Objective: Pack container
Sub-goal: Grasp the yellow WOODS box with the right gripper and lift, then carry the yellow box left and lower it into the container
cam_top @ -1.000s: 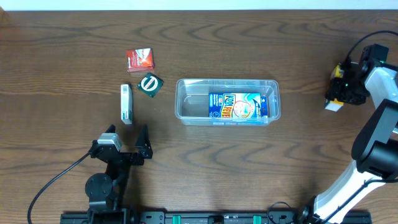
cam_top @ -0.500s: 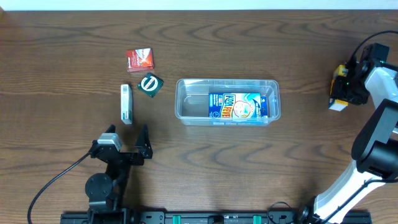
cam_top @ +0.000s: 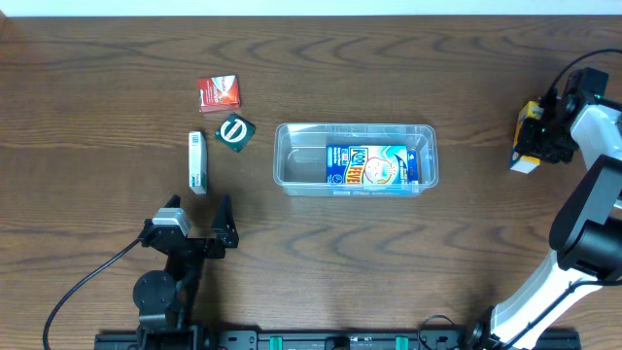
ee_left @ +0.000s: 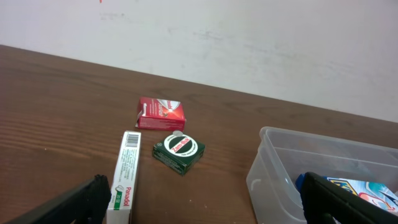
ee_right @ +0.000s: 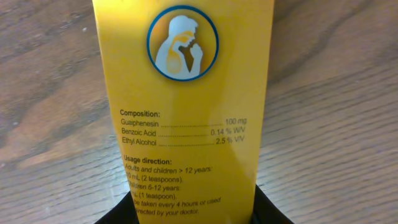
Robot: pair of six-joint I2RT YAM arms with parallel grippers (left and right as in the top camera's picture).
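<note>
Right gripper (cam_top: 540,138): closed in from both sides on a yellow medicine box (ee_right: 186,93), whose lower edges are flanked by the dark fingers in the wrist view; the box is seen at the far right of the table (cam_top: 466,253).
Left gripper (cam_top: 199,216): spread wide and empty, parked near the front edge, just short of the white Panadol box (cam_top: 197,161).
Container (cam_top: 282,156): set at mid-table, well apart from the right gripper; a blue printed box (cam_top: 372,164) is laid flat in its right half, the left half being bare.
Step in hand: the yellow box is judged to be secured for carrying to the tub.
Doing it well: a square hold should be confirmed before lifting, since only the box's end is pinched. The box is best carried above the rim, turned lengthwise and lowered into the free left half, clear of the blue box.
Left to pack: a red box (cam_top: 219,92) and a small green box (cam_top: 234,130) are lying left of the tub.
</note>
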